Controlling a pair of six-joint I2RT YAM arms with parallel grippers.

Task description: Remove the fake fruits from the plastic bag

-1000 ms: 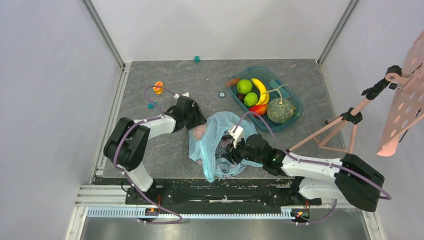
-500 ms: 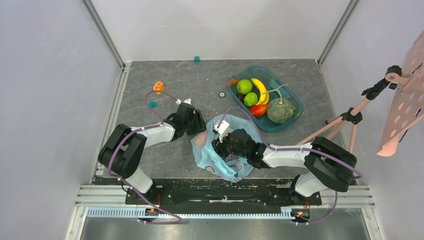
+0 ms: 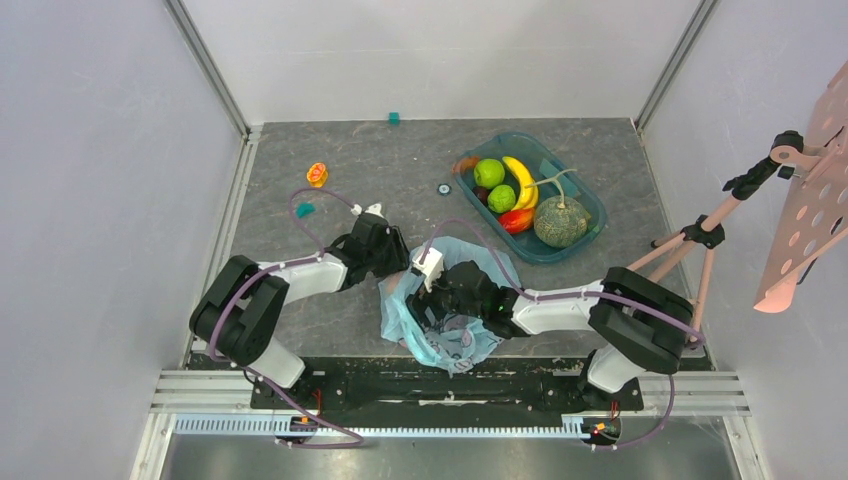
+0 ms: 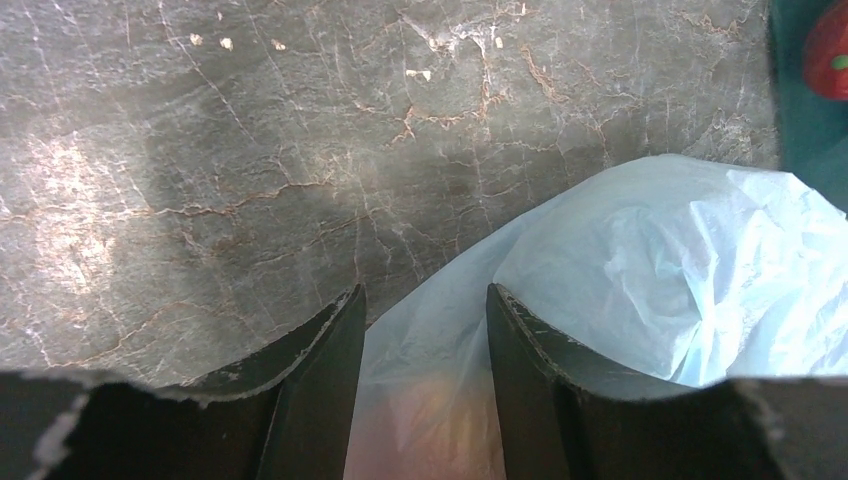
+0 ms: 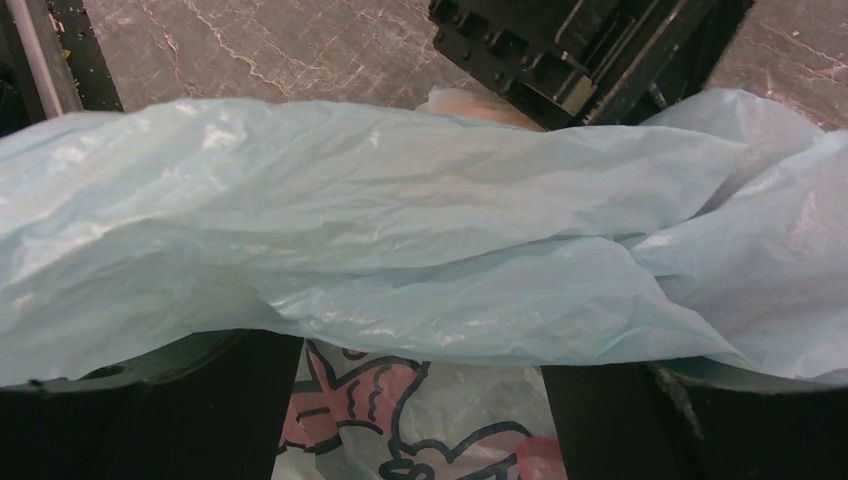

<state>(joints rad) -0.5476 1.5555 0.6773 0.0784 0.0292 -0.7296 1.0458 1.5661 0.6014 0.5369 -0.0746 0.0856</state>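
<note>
The light-blue plastic bag [image 3: 455, 335] lies crumpled between my two arms. My left gripper [image 3: 392, 265] [image 4: 422, 295] is half open at the bag's left side, with a pinkish-orange peach [image 4: 440, 430] showing through the film between its fingers. My right gripper [image 3: 432, 300] [image 5: 420, 345] stands open in the bag's folds; blue film [image 5: 400, 230] is draped over its fingers and pink printed film lies between them. In the teal tray [image 3: 585, 215] sit a netted melon [image 3: 560, 222] and two green apples [image 3: 489, 172], with a banana [image 3: 520, 180] and a red mango [image 3: 516, 219]. The grapes are not visible.
A small orange object [image 3: 317, 174], a teal scrap [image 3: 305, 209], a teal cube [image 3: 394, 118] and a small round piece [image 3: 444, 188] lie on the grey mat. A pink stand [image 3: 700, 240] with a perforated panel [image 3: 810, 190] leans at the right. White walls enclose the cell.
My right gripper has pushed left into the bag and opened wide. The bag has bunched up toward the near edge. My left gripper has drifted slightly toward me, still closing.
</note>
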